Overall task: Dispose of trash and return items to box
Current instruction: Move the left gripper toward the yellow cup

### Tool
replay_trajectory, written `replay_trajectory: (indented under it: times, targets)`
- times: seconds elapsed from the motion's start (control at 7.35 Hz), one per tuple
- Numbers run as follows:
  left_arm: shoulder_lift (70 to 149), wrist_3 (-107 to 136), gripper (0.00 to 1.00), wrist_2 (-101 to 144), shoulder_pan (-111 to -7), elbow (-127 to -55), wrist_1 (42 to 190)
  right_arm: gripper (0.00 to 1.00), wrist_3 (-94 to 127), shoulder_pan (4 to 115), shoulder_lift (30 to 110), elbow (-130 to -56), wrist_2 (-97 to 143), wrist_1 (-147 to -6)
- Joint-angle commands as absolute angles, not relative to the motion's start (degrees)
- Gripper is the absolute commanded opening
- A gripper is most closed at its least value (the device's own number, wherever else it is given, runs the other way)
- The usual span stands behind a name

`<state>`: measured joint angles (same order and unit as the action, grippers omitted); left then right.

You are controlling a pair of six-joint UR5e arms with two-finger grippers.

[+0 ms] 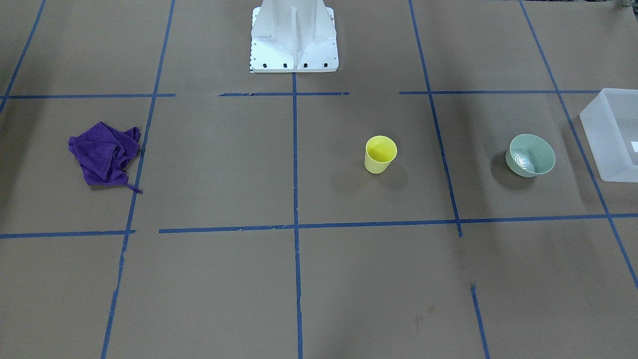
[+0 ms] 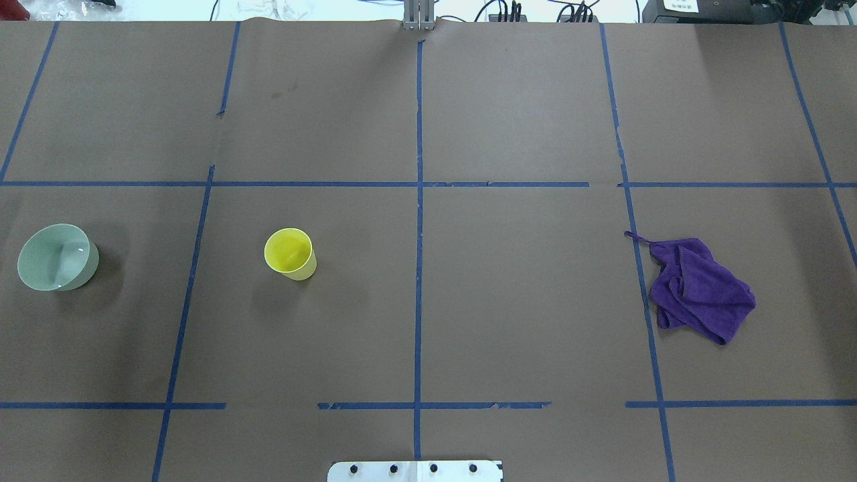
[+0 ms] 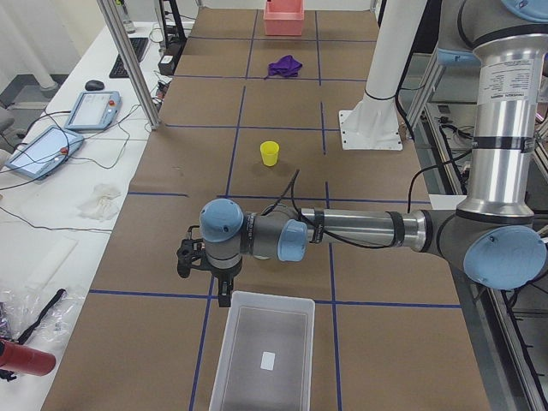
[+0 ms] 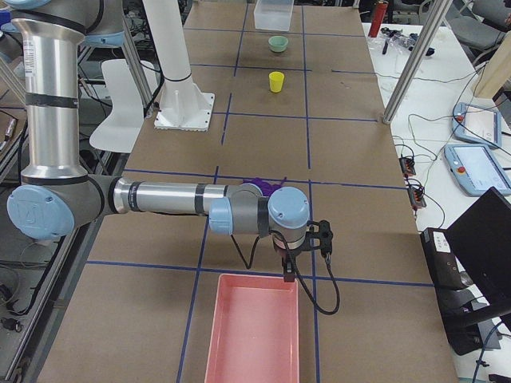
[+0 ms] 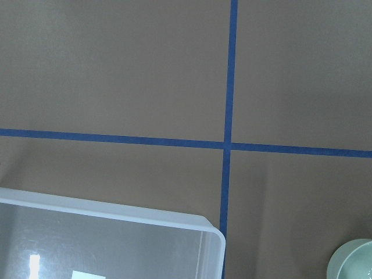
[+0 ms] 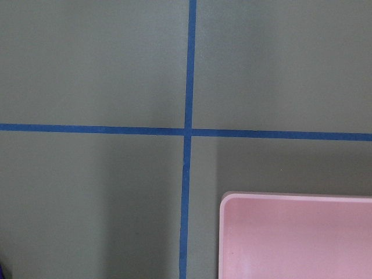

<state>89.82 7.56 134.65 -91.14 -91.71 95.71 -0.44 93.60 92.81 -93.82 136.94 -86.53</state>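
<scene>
Counted: one box, one bowl, one cup, one purple cloth, one pink tray, and two arms.

The left gripper (image 3: 224, 293) hangs fingers-down over the table (image 2: 522, 301). It shows only in the side view, so I cannot tell how wide its fingers stand. Just beside the fingers lies the short rim of the frosted box (image 3: 265, 342), open side up, with a small white label on its floor. The left wrist view catches one rounded corner of the box (image 5: 116, 215). The pale green bowl (image 5: 351, 261) is near the fingers on the other side of a tape line, upright and apart from the box (image 1: 610, 134). Farther from these fingers the yellow cup (image 2: 289, 253) stands upright on its own, well apart from the bowl (image 2: 57, 257), with bare paper all round it.

The right gripper (image 4: 287, 271) hangs at the opposite end, its finger spread likewise impossible to tell. Just beside its fingers is the rim of the pink tray (image 4: 251, 327). The purple cloth (image 2: 699, 289) lies crumpled near them, partly behind the wrist in the side view. From here the cup (image 4: 276, 81), bowl (image 4: 278, 43) and box (image 4: 273, 14) are well apart, in that order outward.

The table is covered in brown paper marked with a grid of blue tape. The white robot base (image 1: 294, 40) stands at one long edge, and benches with pendants and cables are beyond the other long edge.
</scene>
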Motion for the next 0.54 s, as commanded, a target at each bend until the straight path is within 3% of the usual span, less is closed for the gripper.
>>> replay_trajectory:
  times: [0.0, 0.41]
  targets:
    - [89.8, 7.6, 1.00, 134.7, -91.1, -91.8, 95.7, 1.00, -0.4, 93.6, 92.7, -94.1, 137.2, -86.5]
    - [91.0, 8.3, 1.00, 134.7, -90.7, -97.7, 95.9, 1.00, -0.3, 93.3, 92.0, -96.7, 138.0, -86.6]
